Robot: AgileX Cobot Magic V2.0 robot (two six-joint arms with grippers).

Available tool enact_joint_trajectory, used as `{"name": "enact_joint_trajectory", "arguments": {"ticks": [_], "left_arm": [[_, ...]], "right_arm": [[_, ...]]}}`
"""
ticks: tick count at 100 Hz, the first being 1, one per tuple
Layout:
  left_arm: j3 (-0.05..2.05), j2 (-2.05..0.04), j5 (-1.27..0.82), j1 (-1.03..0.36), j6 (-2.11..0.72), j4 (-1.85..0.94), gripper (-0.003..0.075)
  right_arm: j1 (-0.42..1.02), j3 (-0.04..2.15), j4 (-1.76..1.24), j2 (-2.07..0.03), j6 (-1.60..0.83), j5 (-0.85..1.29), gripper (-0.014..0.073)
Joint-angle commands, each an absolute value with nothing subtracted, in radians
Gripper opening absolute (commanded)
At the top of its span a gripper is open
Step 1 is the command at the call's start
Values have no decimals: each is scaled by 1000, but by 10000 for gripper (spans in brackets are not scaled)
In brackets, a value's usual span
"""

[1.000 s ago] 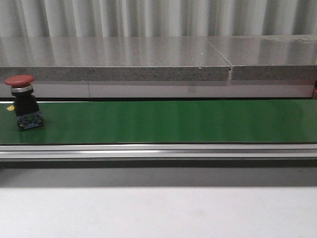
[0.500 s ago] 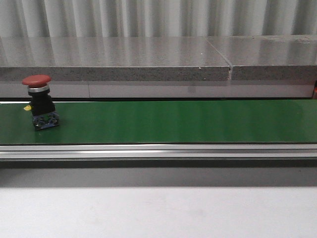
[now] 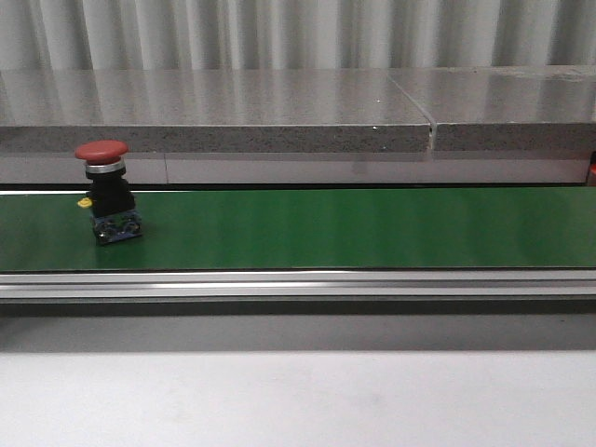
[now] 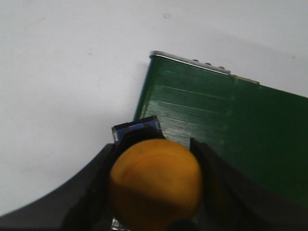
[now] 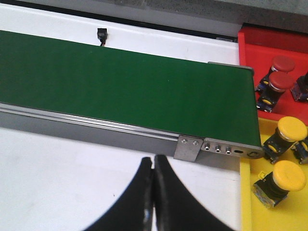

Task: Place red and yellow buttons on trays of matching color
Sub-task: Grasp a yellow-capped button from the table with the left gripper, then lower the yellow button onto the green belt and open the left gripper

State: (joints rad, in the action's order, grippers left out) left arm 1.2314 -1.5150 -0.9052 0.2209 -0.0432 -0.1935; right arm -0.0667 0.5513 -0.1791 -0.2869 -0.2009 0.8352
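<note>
A red button (image 3: 109,191) with a black body and blue base stands upright on the green conveyor belt (image 3: 354,228), at its left part. In the left wrist view a yellow button (image 4: 155,183) fills the space between the fingers of my left gripper (image 4: 153,149), which is shut on it, over the belt's end (image 4: 226,130). My right gripper (image 5: 154,161) is shut on nothing above the white table, just off the belt's other end. There the red tray (image 5: 250,43) holds red buttons (image 5: 279,82). The yellow tray (image 5: 246,202) holds yellow buttons (image 5: 288,175).
A grey stone ledge (image 3: 279,116) runs behind the belt. An aluminium rail (image 3: 298,282) edges the belt's near side, with white table (image 3: 298,400) in front. A small black connector (image 5: 101,35) sits beyond the belt.
The red button has travelled to the right along the belt, still upright. Nothing else in the front view has moved.
</note>
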Motion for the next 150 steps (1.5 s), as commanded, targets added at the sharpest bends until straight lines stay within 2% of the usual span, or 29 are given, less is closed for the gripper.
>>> {"name": "enact_joint_trajectory", "arguments": {"ticks": [1, 20, 71, 78, 90, 96, 121, 135, 142, 150], "left_arm": [[1240, -1473, -847, 180, -45, -213, 272], [1193, -1477, -796, 124, -45, -213, 272], [1191, -1573, -821, 124, -47, -209, 285], [1191, -1573, -814, 124, -47, -209, 340], [1191, -1573, -805, 124, -47, -211, 510], [1191, -1569, -796, 124, -47, -211, 542], [1191, -1493, -761, 109, -98, -212, 506], [1191, -1434, -758, 70, -122, -210, 458], [1191, -1406, -757, 46, -124, -194, 404], [1191, -1376, -757, 15, -124, -187, 283]], "right_arm": [[-70, 574, -189, -295, -207, 771, -66], [-70, 574, -189, -295, -207, 771, -66], [-70, 574, -189, -295, -207, 771, -66], [-70, 574, -189, -295, -207, 771, -66], [-70, 574, -189, -295, -207, 771, -66], [-70, 574, -189, -295, -207, 771, -66], [-70, 574, -189, -295, -207, 771, -66], [-70, 574, -189, -295, -207, 771, -66], [-70, 574, -189, -295, -207, 771, -66], [-70, 574, -189, -295, -207, 771, -66]]}}
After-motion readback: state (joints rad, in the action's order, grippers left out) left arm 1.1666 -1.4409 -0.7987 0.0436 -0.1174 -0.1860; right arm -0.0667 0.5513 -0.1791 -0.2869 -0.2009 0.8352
